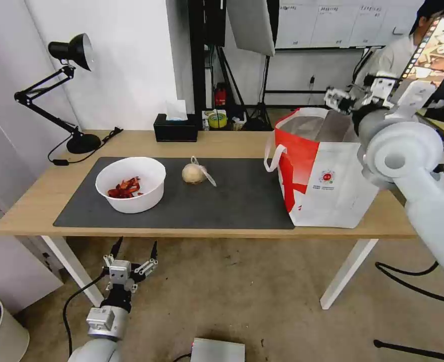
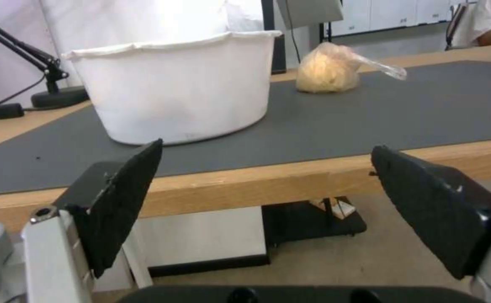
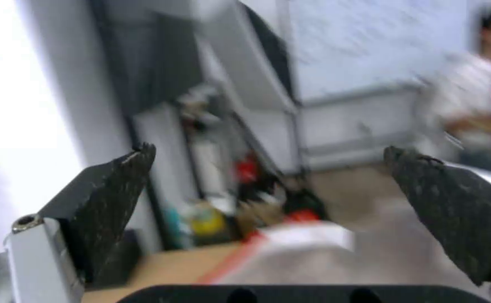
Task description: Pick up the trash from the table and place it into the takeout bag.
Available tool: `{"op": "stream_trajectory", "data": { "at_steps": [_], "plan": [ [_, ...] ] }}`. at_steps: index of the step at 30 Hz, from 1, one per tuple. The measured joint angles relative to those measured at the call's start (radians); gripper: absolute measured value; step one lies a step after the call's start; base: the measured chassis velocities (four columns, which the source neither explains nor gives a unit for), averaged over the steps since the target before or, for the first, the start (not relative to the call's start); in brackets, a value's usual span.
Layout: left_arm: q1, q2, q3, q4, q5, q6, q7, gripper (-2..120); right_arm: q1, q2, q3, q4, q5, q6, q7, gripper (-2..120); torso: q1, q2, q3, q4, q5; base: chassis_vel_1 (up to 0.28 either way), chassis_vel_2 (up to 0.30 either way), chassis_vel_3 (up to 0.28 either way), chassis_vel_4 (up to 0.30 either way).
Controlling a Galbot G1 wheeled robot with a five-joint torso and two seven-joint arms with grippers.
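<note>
Trash bowl (image 1: pixel 130 184) on the bench (image 1: pixel 222 143): right claw (image 3: pixel 268 189) spread empty above takeout bag (image 1: pixel 327 176), left claw (image 2: pixel 268 202) parked apart below, should grip the rim level.

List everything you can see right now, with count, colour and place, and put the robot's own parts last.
white bowl of red scraps: one, white with red scraps inside, left part of the mat.
beige lump in clear bag: one, beige, mid-mat, right of the bowl and apart from it.
takeout bag: one, white with red panel, standing open at the table's right end.
mat: one, dark grey, on the table.
table: one, light wood, white legs.
tissue box: one, black, table's back edge.
desk lamp: one, black, back left corner.
left gripper: below the table's front edge, before the bowl, fingers open.
right gripper: raised over the bag's far side, fingers open.
</note>
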Motion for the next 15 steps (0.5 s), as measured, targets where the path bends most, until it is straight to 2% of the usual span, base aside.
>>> {"op": "stream_trajectory", "data": {
  "at_steps": [2,3,5,6,8,9,11,14,15],
  "plan": [
    [0.000,0.000,0.000,0.000,0.000,0.000,0.000,100,-0.056,-0.047,0.027,0.060,-0.035,0.060,-0.121,100,0.000,0.000,0.000,0.0001,-0.0001,0.000,0.000,0.000,0.000],
    [0.000,0.000,0.000,0.000,0.000,0.000,0.000,100,-0.056,-0.047,0.027,0.060,-0.035,0.060,-0.121,100,0.000,0.000,0.000,0.0001,-0.0001,0.000,0.000,0.000,0.000],
    [0.000,0.001,0.000,0.000,0.000,0.000,0.000,100,-0.161,-0.099,0.084,0.133,-0.120,0.126,-0.240,100,0.000,0.000,0.000,-0.0001,-0.0006,0.000,0.000,0.000,0.000],
    [0.000,0.001,0.000,0.000,0.000,0.000,0.000,100,-0.161,-0.099,0.084,0.133,-0.120,0.126,-0.240,100,0.000,0.000,0.000,-0.0001,-0.0006,0.000,0.000,0.000,0.000],
    [0.000,0.000,0.000,-0.003,-0.001,0.000,0.000,100,-0.294,-0.130,0.132,0.185,-0.236,0.168,-0.319,100,0.000,0.000,0.000,-0.0003,0.0005,0.000,0.000,0.000,0.000],
    [0.000,0.000,0.000,-0.003,-0.001,0.000,0.000,100,-0.294,-0.130,0.132,0.185,-0.236,0.168,-0.319,100,0.000,0.000,0.000,-0.0003,0.0005,0.000,0.000,0.000,0.000],
    [0.000,-0.002,-0.001,-0.006,-0.002,0.000,-0.001,100,-0.439,-0.134,0.200,0.249,-0.311,0.187,-0.323,100,0.000,0.000,0.000,-0.0004,-0.0001,0.000,0.000,0.000,0.000],
    [0.013,-0.009,-0.012,-0.018,-0.002,0.000,-0.001,100,-0.501,-0.122,0.225,0.266,-0.371,0.203,-0.318,100,0.000,0.000,0.000,-0.0007,0.0000,0.000,0.000,0.000,0.000],
    [0.030,-0.019,-0.022,-0.029,-0.002,0.000,-0.001,100,-0.529,-0.112,0.230,0.266,-0.411,0.216,-0.326,100,0.000,0.000,0.000,-0.0001,-0.0001,0.000,0.000,0.000,0.000]
  ]
}}
